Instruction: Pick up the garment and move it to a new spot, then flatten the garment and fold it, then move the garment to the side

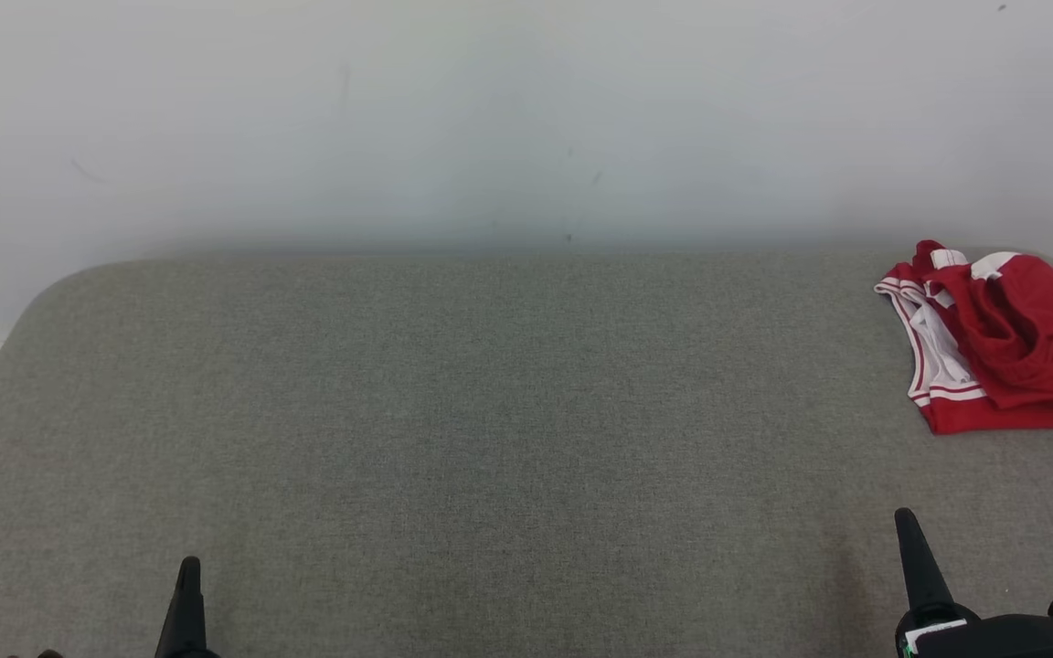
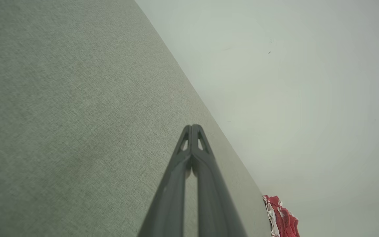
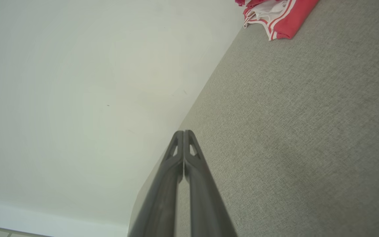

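The garment (image 1: 1002, 338) is lying on the tabletop (image 1: 490, 439) at the right edge of the head view, close to the tabletop's back edge. The wall (image 1: 490, 119) is rising behind the tabletop, across the upper frame. The left hand (image 1: 188, 563) is sitting at the lower left and the right hand (image 1: 903, 517) at the lower right, both over the tabletop's near part. The right hand is standing before the garment, well apart from it.

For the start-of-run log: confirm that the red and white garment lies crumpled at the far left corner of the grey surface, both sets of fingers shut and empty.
Not the left. The head view shows the garment crumpled at the far right corner of the grey surface; the rest stands.
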